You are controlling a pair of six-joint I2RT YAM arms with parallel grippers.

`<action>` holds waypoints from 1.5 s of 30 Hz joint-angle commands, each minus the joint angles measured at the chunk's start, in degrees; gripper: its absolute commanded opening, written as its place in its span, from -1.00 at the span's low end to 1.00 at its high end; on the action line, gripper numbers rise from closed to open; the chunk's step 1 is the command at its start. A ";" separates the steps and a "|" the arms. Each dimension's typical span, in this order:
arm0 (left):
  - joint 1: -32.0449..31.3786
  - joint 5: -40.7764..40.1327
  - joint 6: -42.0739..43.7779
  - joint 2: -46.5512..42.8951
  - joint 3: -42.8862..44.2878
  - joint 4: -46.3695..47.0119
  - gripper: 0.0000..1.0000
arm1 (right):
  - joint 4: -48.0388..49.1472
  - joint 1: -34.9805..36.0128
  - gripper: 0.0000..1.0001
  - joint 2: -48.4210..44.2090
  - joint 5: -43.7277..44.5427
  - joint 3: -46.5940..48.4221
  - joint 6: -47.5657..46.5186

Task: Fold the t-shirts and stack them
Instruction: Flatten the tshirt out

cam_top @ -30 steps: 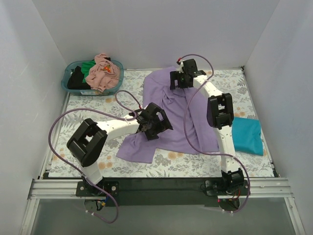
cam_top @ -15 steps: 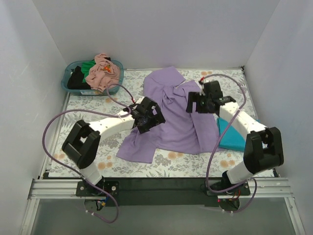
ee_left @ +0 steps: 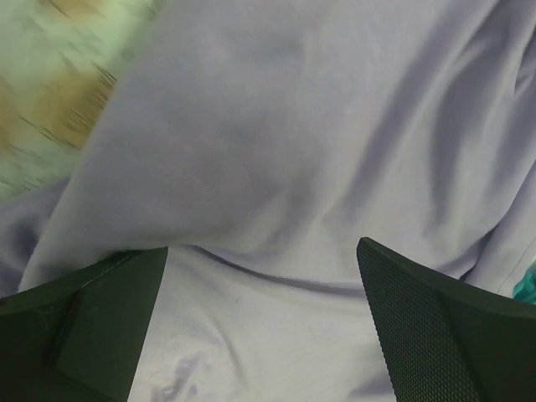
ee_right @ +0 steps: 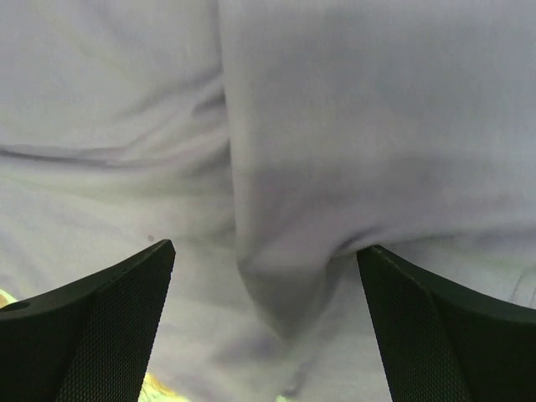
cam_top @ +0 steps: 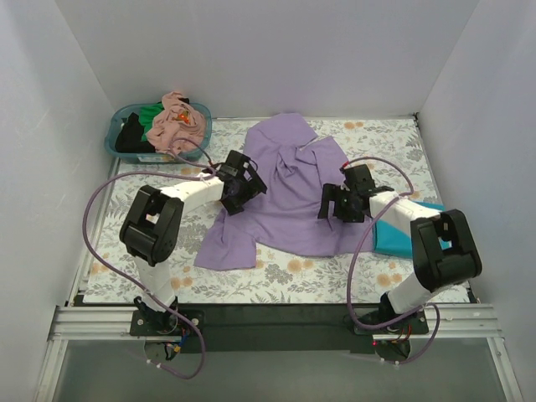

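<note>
The large lavender shirt (cam_top: 289, 197) lies spread and creased across the middle of the table. My left gripper (cam_top: 237, 180) is open, low over the shirt's left part; the left wrist view shows only lavender cloth (ee_left: 276, 167) between its fingers (ee_left: 452, 335). My right gripper (cam_top: 339, 203) is open, low over the shirt's right part, with a raised fold of lavender cloth (ee_right: 335, 167) between its fingers (ee_right: 92, 327). A folded teal-blue shirt (cam_top: 391, 240) lies at the right, partly hidden under my right arm. The salmon-pink shirt (cam_top: 176, 126), green shirt (cam_top: 151, 113) and black shirt (cam_top: 130, 134) are heaped in the basket.
The teal plastic basket (cam_top: 117, 144) stands at the back left corner. The grey floral table cover (cam_top: 159, 243) shows around the shirts. White walls close in the left, back and right sides. Purple cables loop off both arms.
My right gripper has swung from the shirt's far edge to its right side, near the teal shirt. My left gripper has moved back and left across the lavender shirt, which now lies flatter.
</note>
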 commanded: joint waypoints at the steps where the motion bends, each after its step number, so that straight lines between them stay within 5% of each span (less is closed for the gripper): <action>1: 5.84 -3.69 1.34 2.38 -1.97 -3.36 0.96 | 3.87 1.25 0.94 8.92 -3.69 3.32 1.05; 9: 11.47 -1.40 6.18 9.06 9.34 -3.71 0.96 | 0.63 1.43 0.93 22.45 -1.07 21.33 -1.41; 14: 11.65 1.06 9.34 7.49 15.26 -6.61 0.96 | -4.57 1.51 0.93 21.87 0.78 28.30 -2.99; 24: 11.91 -7.96 0.50 -28.61 -11.88 -11.43 0.96 | -4.75 0.73 0.97 -5.63 5.34 10.47 0.52; 30: 19.81 -14.05 -5.24 -41.98 -26.29 -19.79 0.96 | -4.75 -0.33 0.97 -20.41 5.97 -2.44 3.86; 36: 22.28 -12.56 -5.59 -43.85 -31.58 -16.29 0.96 | -4.66 -1.03 0.97 -25.95 4.21 -5.98 4.22; 45: 24.39 -13.52 -5.68 -32.43 -30.45 -11.80 0.90 | -4.66 -1.12 0.97 -28.15 1.75 -9.23 4.65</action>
